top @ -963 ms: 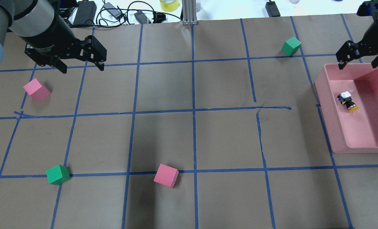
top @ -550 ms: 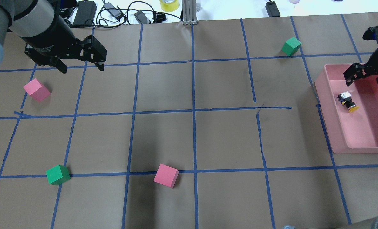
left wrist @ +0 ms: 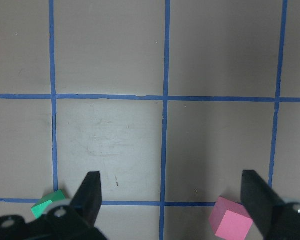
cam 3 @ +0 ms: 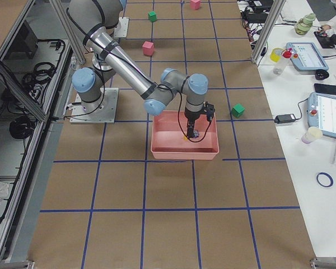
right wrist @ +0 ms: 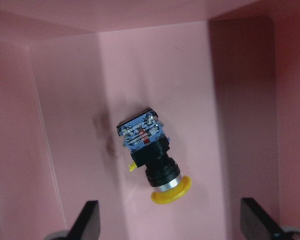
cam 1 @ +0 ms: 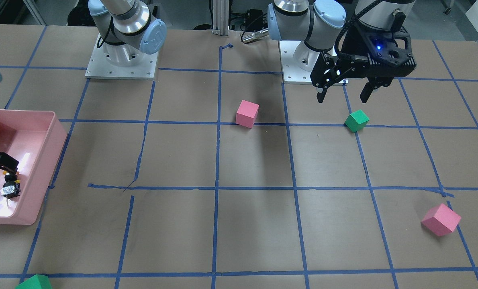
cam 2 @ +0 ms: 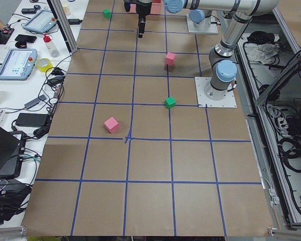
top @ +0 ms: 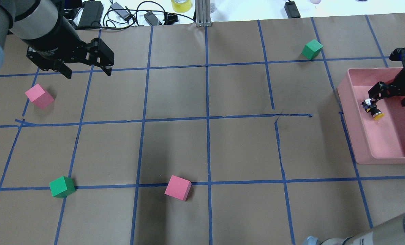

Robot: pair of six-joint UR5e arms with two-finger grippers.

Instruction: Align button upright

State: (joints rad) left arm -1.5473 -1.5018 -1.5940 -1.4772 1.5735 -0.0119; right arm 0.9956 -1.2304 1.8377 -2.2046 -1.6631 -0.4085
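The button (top: 373,109) lies on its side on the floor of the pink bin (top: 354,136), its yellow cap pointing toward the robot. In the right wrist view the button (right wrist: 147,150) shows its boxy base at the top and its yellow cap at the bottom. My right gripper (top: 393,101) is open and at about the height of the bin's rim, right above the button, with its fingers either side and not touching it (right wrist: 171,220). My left gripper (top: 88,73) is open and empty above the table at the far left (left wrist: 172,200).
Four cubes sit on the taped brown table: a pink cube (top: 39,96) near the left gripper, a green cube (top: 62,186), a pink cube (top: 178,188) and a green cube (top: 312,49) beyond the bin. Cables and adapters (top: 120,13) lie along the far edge.
My right gripper has moved from the bin's far rim toward the robot and down toward the bin, over the button. The button and the left arm have not moved.
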